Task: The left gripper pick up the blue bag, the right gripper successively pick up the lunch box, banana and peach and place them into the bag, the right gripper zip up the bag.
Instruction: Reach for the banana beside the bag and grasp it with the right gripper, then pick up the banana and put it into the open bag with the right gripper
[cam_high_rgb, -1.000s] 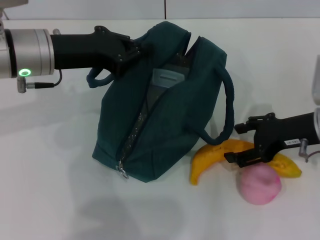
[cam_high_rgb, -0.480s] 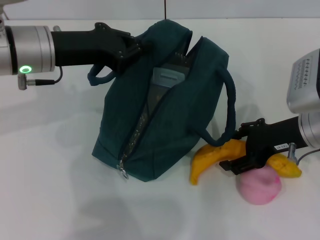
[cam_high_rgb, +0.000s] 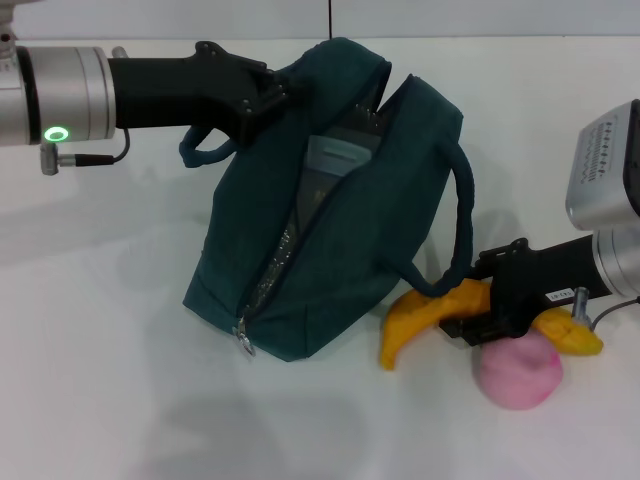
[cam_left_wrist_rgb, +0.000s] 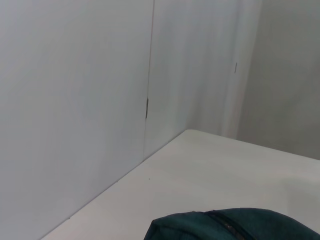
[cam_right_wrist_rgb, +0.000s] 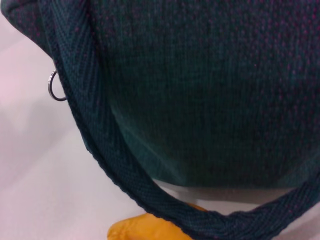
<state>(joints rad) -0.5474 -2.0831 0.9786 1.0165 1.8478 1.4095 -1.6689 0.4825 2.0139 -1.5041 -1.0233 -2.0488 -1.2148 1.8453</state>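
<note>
Banana pickup is the step in hand, judging by the lunch box already sitting inside the bag. The curved yellow banana with orange-brown patches lies on the white bench toward its right edge, one end tucked under the drooping rolled handle of the large dark teal-blue fabric bag, and the round pink matte peach rests just beside it on the near side. The right end effector, a black claw on a horizontal forearm reaching in from the right edge, sits low over the banana's middle; its fingers are spread.

To do this well, the grasp should take the banana across its thick middle, clear of the peach, and the lift should draw it away from the handle loop before rising, or the handle may snag and tug the bag. The carry then needs to arc up over the bag's open zipper slot.

The left end effector, black and angular on a silver arm with a green light, reaches level from the left edge and pinches the bag's top rim, holding it tilted with the mouth gaping. The clear blue-rimmed plastic lunch box shows inside that opening.
</note>
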